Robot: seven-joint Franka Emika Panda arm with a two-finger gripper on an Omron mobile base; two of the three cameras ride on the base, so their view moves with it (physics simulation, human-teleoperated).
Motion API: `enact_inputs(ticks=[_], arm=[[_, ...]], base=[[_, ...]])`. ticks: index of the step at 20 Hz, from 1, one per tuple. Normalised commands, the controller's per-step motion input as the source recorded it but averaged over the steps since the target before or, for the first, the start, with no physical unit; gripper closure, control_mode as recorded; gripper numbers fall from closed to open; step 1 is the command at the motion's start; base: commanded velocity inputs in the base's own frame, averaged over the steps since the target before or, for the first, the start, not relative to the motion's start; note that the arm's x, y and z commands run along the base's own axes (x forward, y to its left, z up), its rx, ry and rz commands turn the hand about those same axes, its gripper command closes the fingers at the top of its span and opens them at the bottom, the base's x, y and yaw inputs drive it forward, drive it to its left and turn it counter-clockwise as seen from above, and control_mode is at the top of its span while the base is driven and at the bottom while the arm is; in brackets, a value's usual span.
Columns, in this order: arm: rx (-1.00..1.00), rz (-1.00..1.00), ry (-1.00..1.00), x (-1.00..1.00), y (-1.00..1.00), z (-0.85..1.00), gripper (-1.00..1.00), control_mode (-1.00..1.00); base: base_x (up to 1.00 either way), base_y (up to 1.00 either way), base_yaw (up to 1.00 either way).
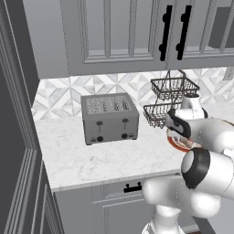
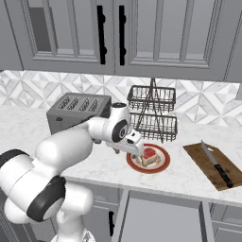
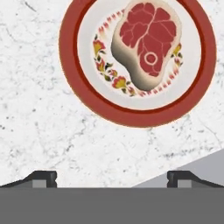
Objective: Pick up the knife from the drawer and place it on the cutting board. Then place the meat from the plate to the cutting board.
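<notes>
The gripper (image 3: 112,177) hangs over the marble counter (image 3: 52,131) with its jaws spread wide and nothing between them; its two dark fingertips (image 3: 43,177) stand far apart at the bottom of the hand view. Just ahead of the fingertips lies the plate (image 3: 87,98), round with a broad orange-red rim and a cream centre ringed with small flowers. On it sits the meat (image 3: 146,41), a red-pink chop with a pale fat edge and a small round bone, resting toward the far side of the plate from the hand. The fingertips do not touch the plate or the meat.

In the right base view the gripper (image 2: 137,152) hovers at the near-left edge of the plate (image 2: 160,166), with the meat (image 2: 149,156) just beside it. Well off to the hand's right lies the cutting board (image 2: 208,168), a brown wooden slab, and the knife (image 2: 215,164) lies on it lengthwise, its grey blade pointing away from the counter's front edge and its dark handle toward it. Below the counter edge, beneath the plate, the drawer (image 2: 160,220) stands pulled out, plain grey inside.

Behind the hand stands a two-tier wire basket rack (image 2: 152,113), and to its left a grey toaster (image 2: 78,111). In the left base view the toaster (image 1: 109,118) sits well to the left of the arm, and the rack (image 1: 171,98) is just beyond the wrist.
</notes>
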Motion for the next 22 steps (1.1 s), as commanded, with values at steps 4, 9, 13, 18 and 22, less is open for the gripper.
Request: enact_inputs(ticks=[4, 9, 13, 18, 22], arm=[[0.07, -0.02, 0.01, 0.19, -0.42, -0.1, -1.0, -1.0], [0.08, -0.09, 0.01, 0.01, -0.63, -0.04, -1.0, -1.0], [0.0, -0.04, 0.08, 0.4, -0.08, -0.2, -1.0, -1.0], [0.0, 0.0, 0.1, 0.58, 0.1, -0.32, -1.0, -1.0], [0.02, 0.0, 0.01, 0.3, -0.14, -0.37, -1.0, -1.0]], base=[[0.0, 0.0, 0.0], [0.0, 0.0, 0.0], [0.0, 0.0, 0.0], [0.0, 0.0, 0.0], [0.0, 0.0, 0.0]])
